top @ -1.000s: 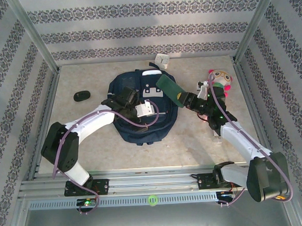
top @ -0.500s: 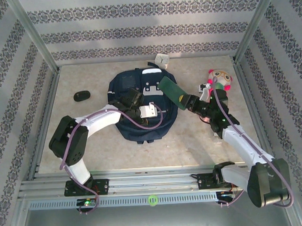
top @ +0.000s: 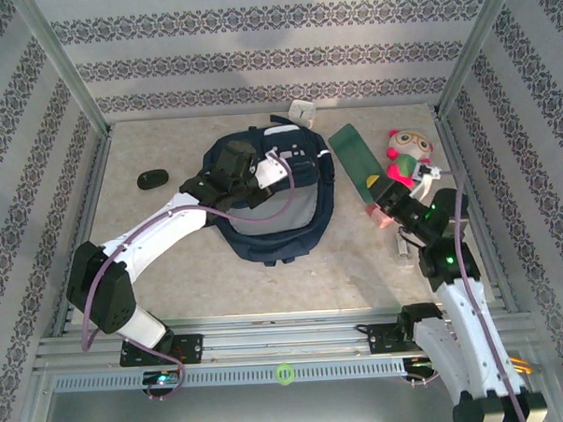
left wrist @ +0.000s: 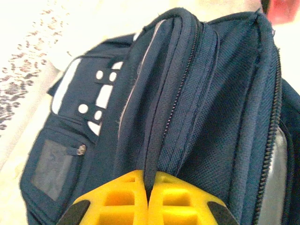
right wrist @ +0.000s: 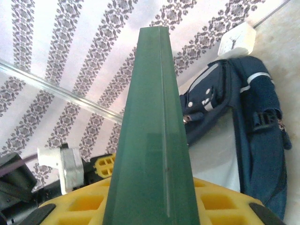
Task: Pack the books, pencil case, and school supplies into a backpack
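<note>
1. Backpack [top: 323, 209], navy blue, lies on the table [top: 172, 262] directly beneath my left gripper [left wrist: 149, 190], its main compartment gaping.
2. My left jaws are pressed fully together, pinching a fold of the backpack's zippered rim between them.
3. My right gripper [right wrist: 150, 199] clamps the dark green book [right wrist: 150, 117]; the jaws stand apart only by its thickness, and the book juts out ahead of them.
4. From my right jaws, the backpack sits off to the left, apart from the book.
5. A small white clock rests beyond the backpack.
6. A plush toy [top: 408, 154] sits just ahead and right of my right jaws.
</note>
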